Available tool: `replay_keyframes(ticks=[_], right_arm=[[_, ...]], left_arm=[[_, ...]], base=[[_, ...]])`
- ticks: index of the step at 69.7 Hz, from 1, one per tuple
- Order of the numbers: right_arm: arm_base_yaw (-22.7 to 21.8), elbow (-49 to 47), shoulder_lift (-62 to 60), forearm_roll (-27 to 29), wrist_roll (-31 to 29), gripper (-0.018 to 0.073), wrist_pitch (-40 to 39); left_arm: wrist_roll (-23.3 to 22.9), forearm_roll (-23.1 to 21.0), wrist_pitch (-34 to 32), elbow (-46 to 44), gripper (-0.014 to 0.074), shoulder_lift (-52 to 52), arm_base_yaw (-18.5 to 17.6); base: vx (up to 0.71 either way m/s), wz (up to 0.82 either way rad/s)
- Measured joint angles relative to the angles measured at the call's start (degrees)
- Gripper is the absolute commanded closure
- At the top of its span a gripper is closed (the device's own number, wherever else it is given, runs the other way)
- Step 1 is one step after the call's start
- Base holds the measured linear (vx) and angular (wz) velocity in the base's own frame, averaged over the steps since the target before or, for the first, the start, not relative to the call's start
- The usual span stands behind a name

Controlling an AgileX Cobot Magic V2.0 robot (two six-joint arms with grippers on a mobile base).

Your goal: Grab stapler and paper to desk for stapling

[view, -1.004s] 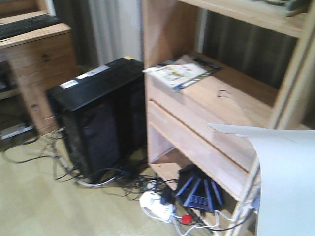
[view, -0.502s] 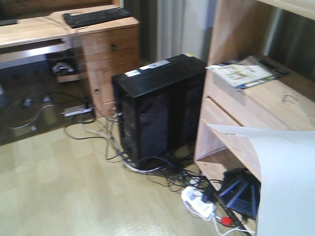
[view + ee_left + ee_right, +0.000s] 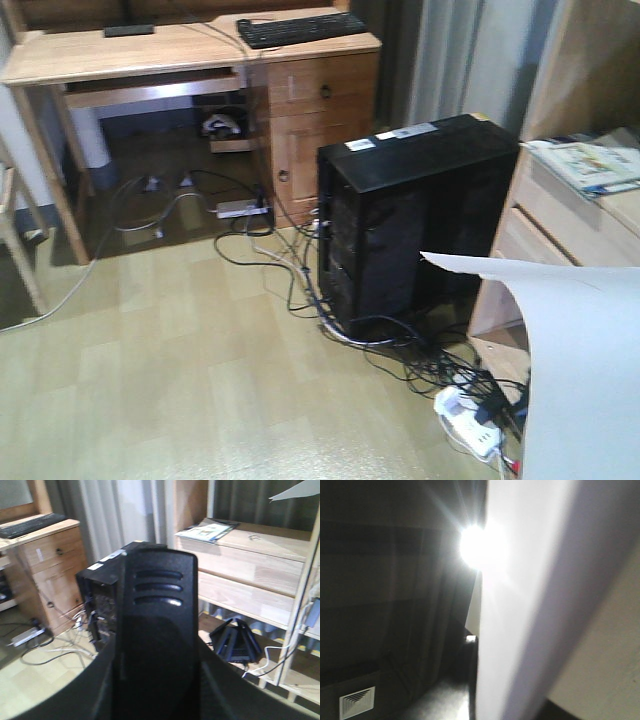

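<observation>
Desk (image 3: 150, 50) swings into view beyond the computer tower (image 3: 410, 220), paper (image 3: 585, 380) aloft right of it, delivery nearing; fingers' state cannot be told.

1. The left gripper (image 3: 157, 695) shows in its wrist view only as dark, blurred shoulders along the bottom edge. Its jaws are closed on the stapler (image 3: 156, 605), which stands upright.
2. The right gripper is hidden: the paper (image 3: 520, 580) fills much of its wrist view, edge-on and close.
</observation>
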Motion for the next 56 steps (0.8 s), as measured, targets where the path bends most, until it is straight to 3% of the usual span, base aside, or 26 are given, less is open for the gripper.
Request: replay_keyframes(ticks=[56], right_arm=[[0.00, 0.00, 0.00, 0.00, 0.00, 0.0564, 0.00]], left_arm=[[0.00, 0.00, 0.00, 0.00, 0.0603, 0.00, 0.00]], base=[[0.01, 0.21]])
